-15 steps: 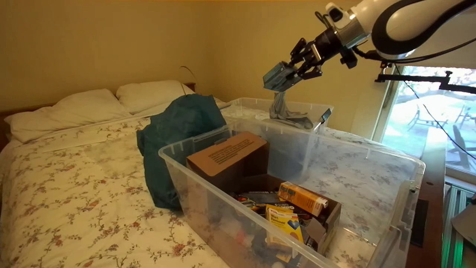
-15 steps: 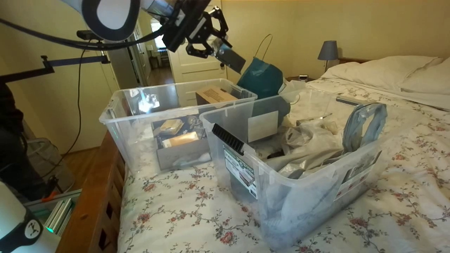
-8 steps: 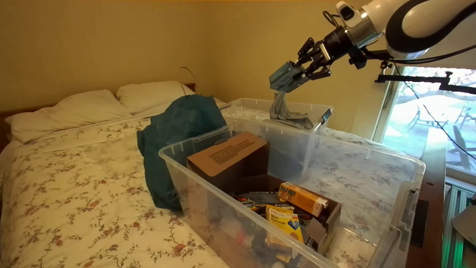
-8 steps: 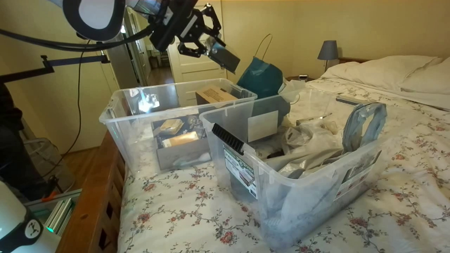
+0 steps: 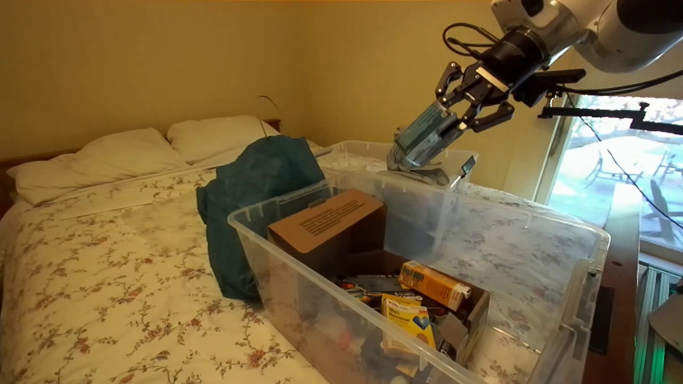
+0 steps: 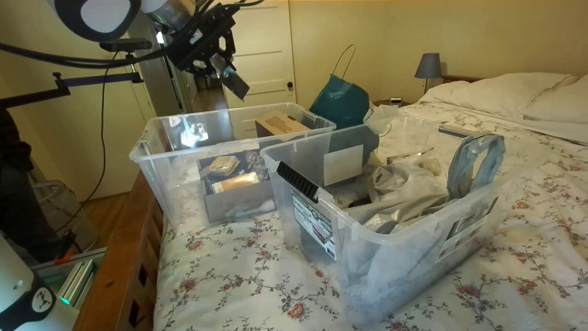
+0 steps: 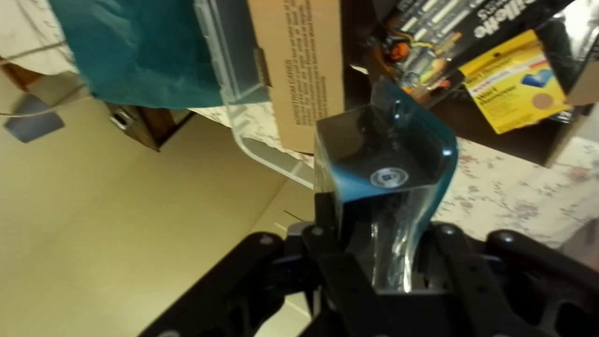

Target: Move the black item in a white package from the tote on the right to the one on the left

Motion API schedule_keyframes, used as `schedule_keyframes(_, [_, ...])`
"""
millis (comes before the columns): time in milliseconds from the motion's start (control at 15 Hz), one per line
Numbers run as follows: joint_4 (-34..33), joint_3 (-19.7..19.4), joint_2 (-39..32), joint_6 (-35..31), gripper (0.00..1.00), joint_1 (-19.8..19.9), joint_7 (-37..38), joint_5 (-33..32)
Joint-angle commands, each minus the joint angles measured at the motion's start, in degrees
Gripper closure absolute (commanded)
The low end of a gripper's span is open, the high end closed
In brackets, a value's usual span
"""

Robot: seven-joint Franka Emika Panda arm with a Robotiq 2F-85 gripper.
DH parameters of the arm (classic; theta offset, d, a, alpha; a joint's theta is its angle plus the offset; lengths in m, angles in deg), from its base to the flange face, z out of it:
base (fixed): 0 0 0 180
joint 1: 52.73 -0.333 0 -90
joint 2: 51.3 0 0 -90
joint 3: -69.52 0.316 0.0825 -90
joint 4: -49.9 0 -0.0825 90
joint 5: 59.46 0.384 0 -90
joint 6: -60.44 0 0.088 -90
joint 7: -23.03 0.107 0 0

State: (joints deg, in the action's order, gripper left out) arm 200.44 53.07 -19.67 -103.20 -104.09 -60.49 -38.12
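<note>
My gripper (image 5: 452,116) is shut on a dark package (image 5: 425,138) with clear plastic and a teal-blue edge. The package points obliquely down from the fingers. In an exterior view, the package (image 6: 235,84) hangs above the rim of the tote with the cardboard box (image 6: 220,148), and the gripper (image 6: 212,65) is above it. In the wrist view the package (image 7: 379,145) fills the space between the fingers (image 7: 381,229). The tote holding grey and white bags (image 6: 404,285) stands beside the cardboard-box tote. No white packaging shows on the held item.
An open cardboard box (image 5: 331,218) in its tote holds a yellow packet (image 5: 408,320), an orange carton (image 5: 435,284) and other small items. A teal bag (image 5: 256,213) leans beside that tote. A grey bag handle (image 6: 473,161) rises above the other tote's rim.
My gripper, still holding the package, has turned so the package points more steeply down. In an exterior view it has moved left and away from the teal bag. The totes have not moved.
</note>
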Motion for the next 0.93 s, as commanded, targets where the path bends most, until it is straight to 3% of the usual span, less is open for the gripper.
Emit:
schedule_keyframes(0, [0.40,-4.71,-2.03,5.20,0.89,-3.55,-3.02,1.31])
schedule_keyframes(400, [-3.62,-3.13,-12.17,5.63,0.89,-1.41,-4.30,1.69])
schedule_keyframes(533, [-1.59,-1.65,-10.20,5.13,0.89,-0.03,-4.14,2.56])
schedule_keyframes(600, [-1.92,-0.93,-11.04,5.09,0.64,0.32,-4.22,2.79])
schedule_keyframes(800, [-1.91,0.06,-11.22,5.11,0.64,1.41,-4.10,2.72])
schedule_keyframes(867, [-1.91,0.05,-11.16,5.11,0.89,1.58,-4.09,2.71])
